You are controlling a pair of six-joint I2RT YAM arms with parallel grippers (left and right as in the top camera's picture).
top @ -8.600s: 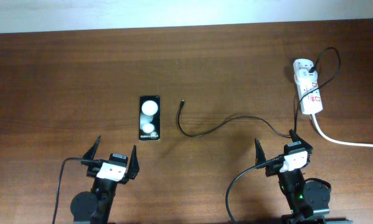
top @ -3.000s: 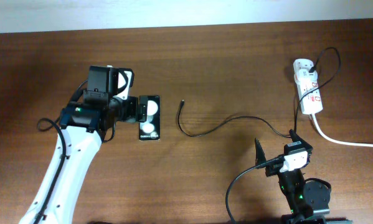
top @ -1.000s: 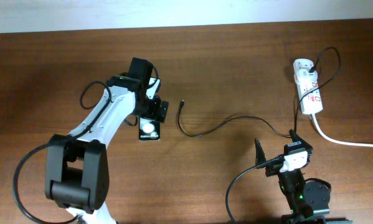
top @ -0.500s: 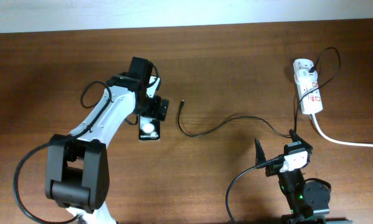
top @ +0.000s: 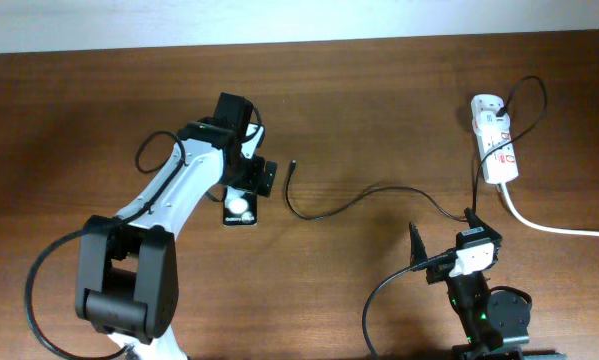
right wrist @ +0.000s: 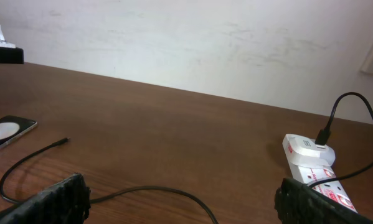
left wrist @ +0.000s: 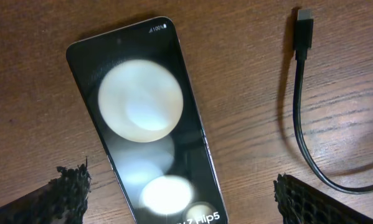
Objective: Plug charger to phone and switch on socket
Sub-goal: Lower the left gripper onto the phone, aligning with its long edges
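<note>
Overhead, left gripper: the left gripper [top: 247, 181] hangs over the far half of the phone [top: 240, 208], jaws spread wide with nothing pinched; whether it touches the screen cannot be told.
Overhead, phone: it lies flat on the table [top: 99, 110], screen up, its white-text end showing on the near side of the gripper.
Overhead, charger: the charger [top: 351, 202] snakes over the wood from the socket side, and its connector tip [top: 293, 166] lies just beside the phone on the right, apart from it.
Overhead, socket: the socket [top: 497, 140] sits far right, well apart from the phone, with a thick white cord [top: 559, 230] trailing off.
Overhead, right gripper: the right gripper [top: 442, 235] sits near its base, jaws spread and empty.
Left wrist, layout: the fingertips [left wrist: 71, 190] stand at the lower corners, with the phone running diagonally between them and the tip at upper right.
Left wrist, doing it well: probably the phone is being lined up for a hold. Square the jaws to its long edges first, then close on the sides, not the glass, leaving the port end free.
Right wrist, socket: it sits close on the right, a black lead entering its far end. The switch cannot be made out, so find it before pressing.
</note>
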